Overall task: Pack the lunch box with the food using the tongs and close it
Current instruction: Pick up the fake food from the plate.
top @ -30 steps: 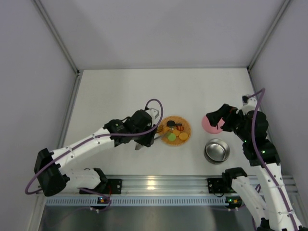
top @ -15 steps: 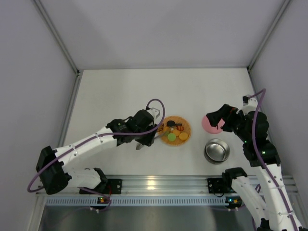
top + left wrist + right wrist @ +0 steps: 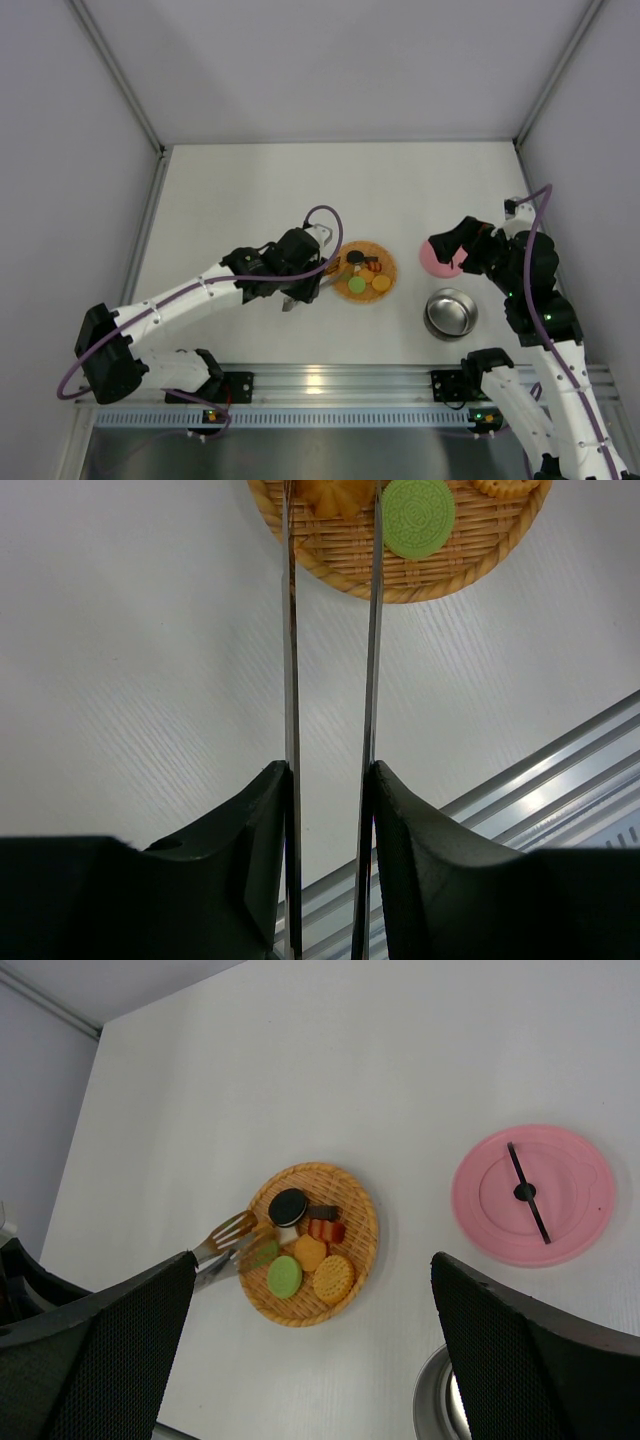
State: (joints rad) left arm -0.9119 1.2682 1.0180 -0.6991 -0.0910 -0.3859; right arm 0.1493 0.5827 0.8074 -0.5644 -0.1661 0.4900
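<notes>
White table (image 3: 250,190): mat (image 3: 372,246) at ctr (round, woven), pink lid (image 3: 530,1195) at 3 o'clock, steel bowl (image 3: 450,313) approx 4 o'clock.

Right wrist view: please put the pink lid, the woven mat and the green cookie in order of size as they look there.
Pink lid and woven mat: about equal in apparent size, so I do not rank them.
Green cookie: clearly the smallest.

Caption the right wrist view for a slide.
Tongs reach the food on the woven mat; the pink lid lies apart on the table, off the steel bowl.
</notes>
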